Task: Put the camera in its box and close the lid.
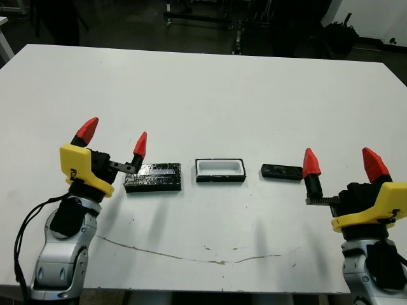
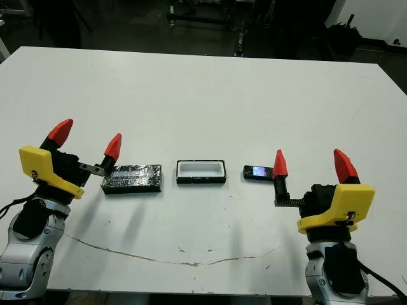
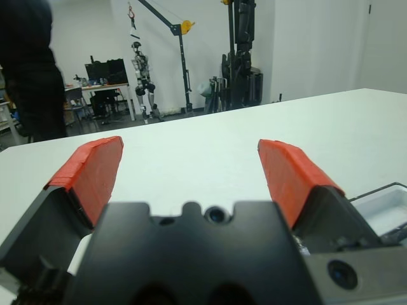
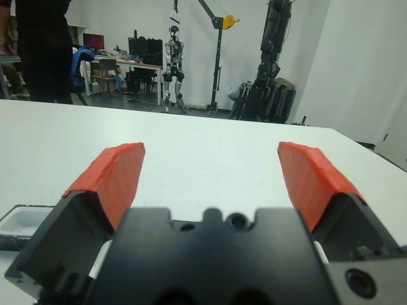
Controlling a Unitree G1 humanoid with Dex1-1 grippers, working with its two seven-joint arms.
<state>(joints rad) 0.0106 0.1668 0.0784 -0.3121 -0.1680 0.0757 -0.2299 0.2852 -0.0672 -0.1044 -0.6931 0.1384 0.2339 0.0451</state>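
Lying in a row across the white counter (image 1: 210,95), nearer its front edge than its back: lid (image 1: 153,177) toward the left edge, box (image 1: 220,170) in the middle, camera (image 1: 281,171) toward the right, all apart. Flanking them, left gripper (image 1: 113,138) just beside the lid, right gripper (image 1: 341,163) near the camera, both spread wide, holding nothing.

The white surface (image 1: 210,95) was brightly and evenly lit from overhead, while the room beyond its far edge lay nearly black in the head views. Soft, faint shadows fell toward the near edge under each pincer, and a small glint showed on the camera (image 2: 257,172). In the wrist views the red fingertips (image 4: 114,178) close to the lens were blurred, with the bright background room sharper.
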